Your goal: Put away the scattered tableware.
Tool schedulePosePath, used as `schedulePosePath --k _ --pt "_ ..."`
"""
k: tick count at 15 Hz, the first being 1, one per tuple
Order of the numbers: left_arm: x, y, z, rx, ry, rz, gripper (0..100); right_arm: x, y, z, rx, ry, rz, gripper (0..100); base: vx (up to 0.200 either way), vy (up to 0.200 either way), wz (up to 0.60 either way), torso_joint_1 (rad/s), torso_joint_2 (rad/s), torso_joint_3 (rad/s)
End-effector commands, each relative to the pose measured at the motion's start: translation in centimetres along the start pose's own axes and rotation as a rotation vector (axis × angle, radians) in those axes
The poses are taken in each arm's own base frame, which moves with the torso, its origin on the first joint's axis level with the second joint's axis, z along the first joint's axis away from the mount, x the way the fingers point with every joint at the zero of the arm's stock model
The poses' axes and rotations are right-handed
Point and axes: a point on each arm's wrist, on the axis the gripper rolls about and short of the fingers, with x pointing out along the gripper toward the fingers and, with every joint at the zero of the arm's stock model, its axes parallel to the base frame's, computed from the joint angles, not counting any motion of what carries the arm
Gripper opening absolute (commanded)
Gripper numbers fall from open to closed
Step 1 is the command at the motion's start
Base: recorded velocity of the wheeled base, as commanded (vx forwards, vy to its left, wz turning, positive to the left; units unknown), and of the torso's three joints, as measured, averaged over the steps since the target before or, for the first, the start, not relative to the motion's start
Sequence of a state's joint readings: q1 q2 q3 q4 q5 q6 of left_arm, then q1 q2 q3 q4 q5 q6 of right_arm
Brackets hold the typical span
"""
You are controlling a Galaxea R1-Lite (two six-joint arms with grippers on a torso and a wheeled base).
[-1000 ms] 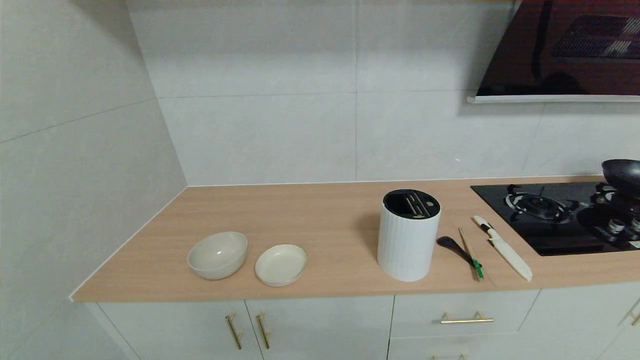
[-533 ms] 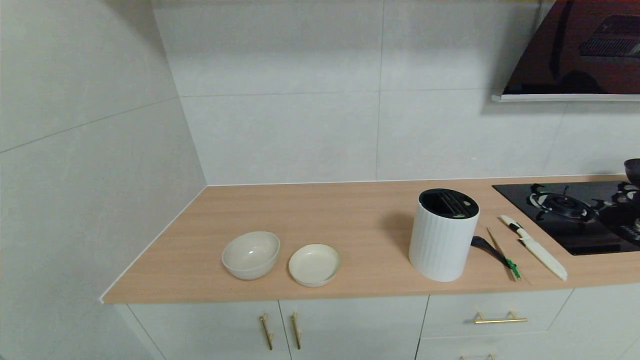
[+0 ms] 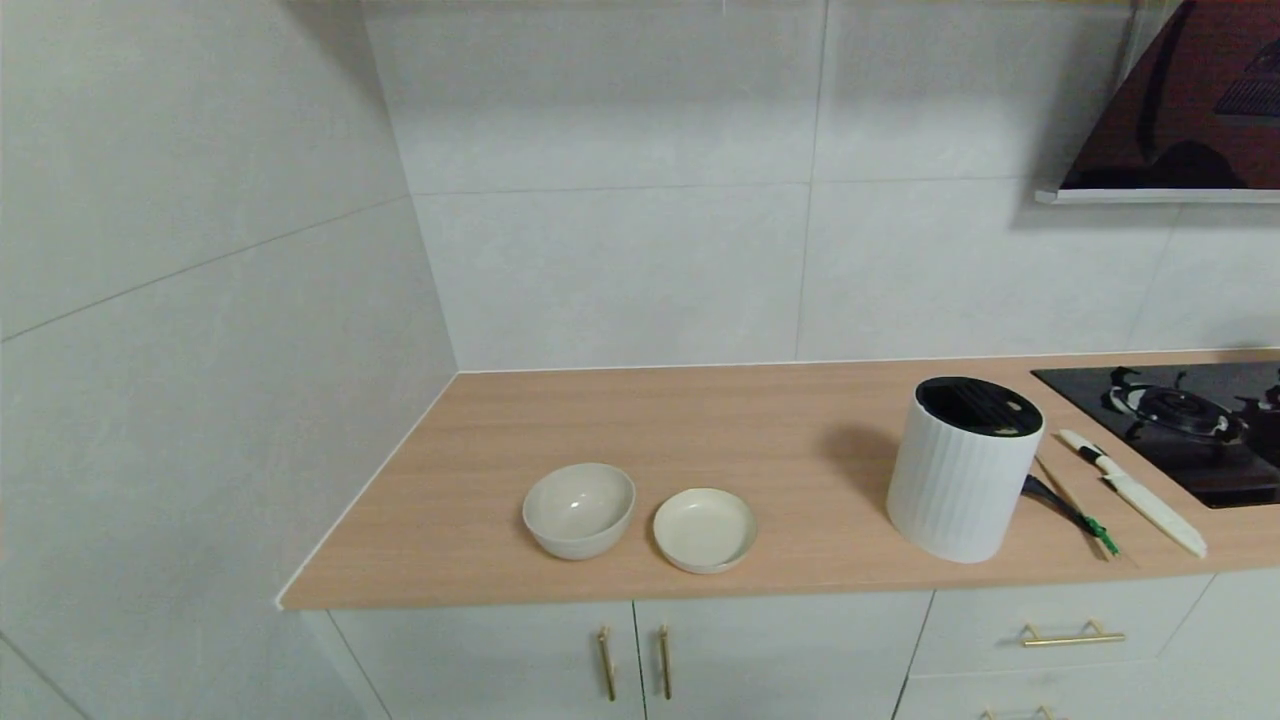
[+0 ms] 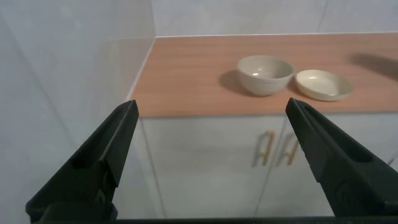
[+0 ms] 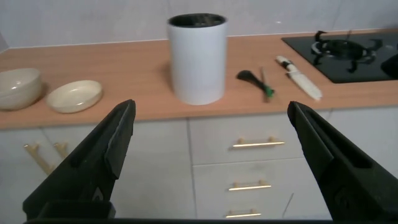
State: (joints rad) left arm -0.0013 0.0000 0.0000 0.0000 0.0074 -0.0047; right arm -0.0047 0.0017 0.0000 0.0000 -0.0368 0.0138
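Camera swung left; bowl (image 3: pixel 578 508), dish (image 3: pixel 704 528) and slotted holder (image 3: pixel 960 480) stayed put.

The head camera looks down on the counter (image 3: pixel 620 430). Both wrist cameras sit lower and farther back, level with its edge, sharing the bowl (image 3: pixel 579 508) and dish (image 3: pixel 705 528).

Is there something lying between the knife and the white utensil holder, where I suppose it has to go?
Yes. The black spoon and the chopsticks lie flat on the counter between the knife and the utensil holder. Both are low, so a lifted knife would probably pass over them.
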Motion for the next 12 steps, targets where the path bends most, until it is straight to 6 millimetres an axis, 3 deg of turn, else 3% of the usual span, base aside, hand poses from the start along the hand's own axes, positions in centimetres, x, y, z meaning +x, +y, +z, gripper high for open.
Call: schedulePosePath --k 1,5,12 --pt "0.00 0.00 0.00 0.000 0.000 0.000 100 0.00 0.00 0.00 0.000 0.000 0.000 100 0.000 0.200 0.00 -0.002 -0.01 0.007" --pt "0.00 0.00 0.00 0.000 0.000 0.000 100 0.00 0.00 0.00 0.000 0.000 0.000 100 0.000 0.200 0.00 0.001 0.00 0.001" --pt "0.00 0.00 0.00 0.000 0.000 0.000 100 0.00 0.00 0.02 0.002 -0.002 0.000 100 0.000 0.000 0.00 0.000 0.00 0.000"
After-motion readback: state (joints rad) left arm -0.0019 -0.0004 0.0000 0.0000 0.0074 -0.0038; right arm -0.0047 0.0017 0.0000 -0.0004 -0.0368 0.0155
